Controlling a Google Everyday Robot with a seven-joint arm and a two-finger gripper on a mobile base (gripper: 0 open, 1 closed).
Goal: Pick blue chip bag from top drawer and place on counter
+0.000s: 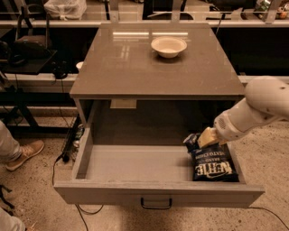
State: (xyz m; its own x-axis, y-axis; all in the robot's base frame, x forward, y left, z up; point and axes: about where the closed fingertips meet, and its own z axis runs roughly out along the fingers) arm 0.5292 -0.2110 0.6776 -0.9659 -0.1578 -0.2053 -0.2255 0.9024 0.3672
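The blue chip bag [212, 166] hangs at the right end of the open top drawer [135, 164], white lettering facing up, its lower edge near the drawer's right wall. My gripper [206, 137] reaches in from the right on a white arm and is shut on the bag's upper corner. The grey-brown counter [135, 63] lies above the drawer. The drawer's dark handle [156, 205] shows on the front panel.
A white bowl [168, 46] stands on the far middle of the counter. A person's tan shoe [25, 153] is on the floor at the left. Cables [67, 151] lie by the drawer's left side. A long shelf with a plastic bag [65, 8] runs behind.
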